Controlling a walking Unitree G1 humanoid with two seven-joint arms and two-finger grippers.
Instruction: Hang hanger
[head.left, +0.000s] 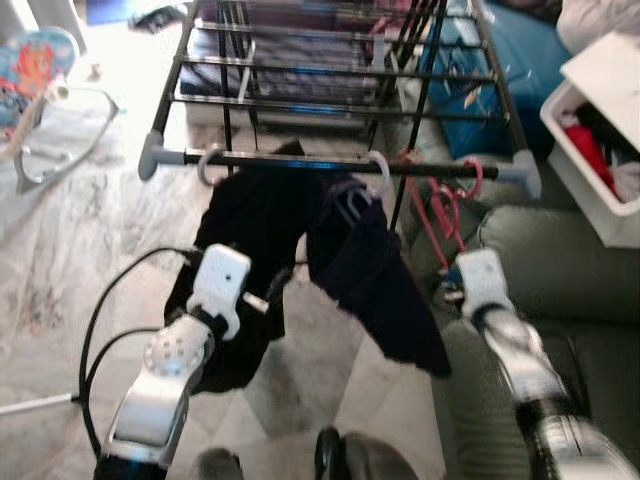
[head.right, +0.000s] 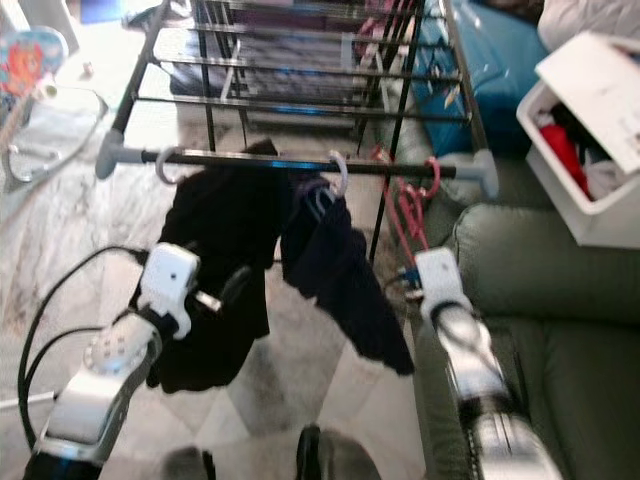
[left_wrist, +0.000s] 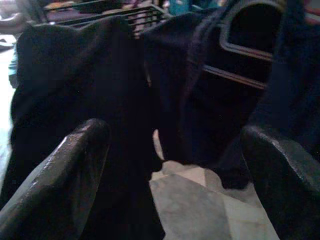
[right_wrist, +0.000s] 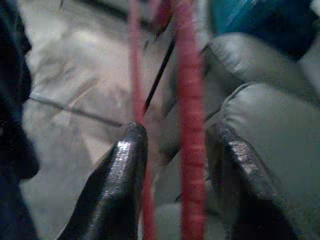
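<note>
A black drying rack (head.left: 330, 70) stands ahead, its front rail (head.left: 300, 160) at chest height. Two dark garments (head.left: 250, 230) (head.left: 370, 270) hang from that rail on white-hooked hangers (head.left: 380, 170). A red hanger (head.left: 440, 215) hangs at the rail's right end, its hook (head.left: 472, 178) over the bar. My right gripper (right_wrist: 175, 165) is at the hanger's lower part, and its fingers (right_wrist: 120, 180) stand apart with a red bar (right_wrist: 192, 150) between them. My left gripper (left_wrist: 175, 165) is wide open just in front of the left garment, holding nothing.
A green sofa (head.left: 560, 270) fills the right side, its arm close beside my right arm. A white box of clothes (head.left: 600, 150) sits on it. A baby bouncer (head.left: 40, 110) stands on the marble floor at the far left. A black cable (head.left: 100, 310) loops by my left arm.
</note>
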